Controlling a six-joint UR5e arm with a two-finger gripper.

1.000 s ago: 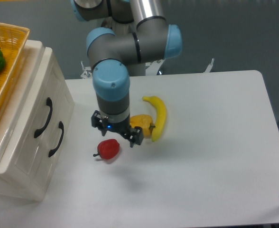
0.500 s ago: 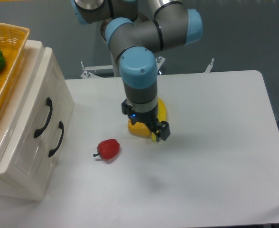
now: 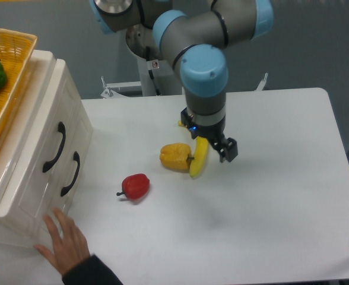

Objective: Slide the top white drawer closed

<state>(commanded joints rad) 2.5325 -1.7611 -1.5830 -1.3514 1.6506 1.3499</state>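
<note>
The end effector (image 3: 212, 142) hovers over the banana (image 3: 197, 163), its gripper open and empty; a human hand (image 3: 64, 242) touches the cabinet below the top white drawer (image 3: 41, 142).

White tabletop (image 3: 269, 202) carries a cream cabinet (image 3: 38, 178) at its left edge. Red pepper (image 3: 135, 186) lies near the cabinet; yellow pepper (image 3: 175, 157) sits mid-table, touching a banana (image 3: 199, 159) on its right.

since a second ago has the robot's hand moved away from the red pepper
Yes. The hand has swung right across the table, from just above the small red pepper, which has stayed put, to the far side of the yellow banana.
</note>
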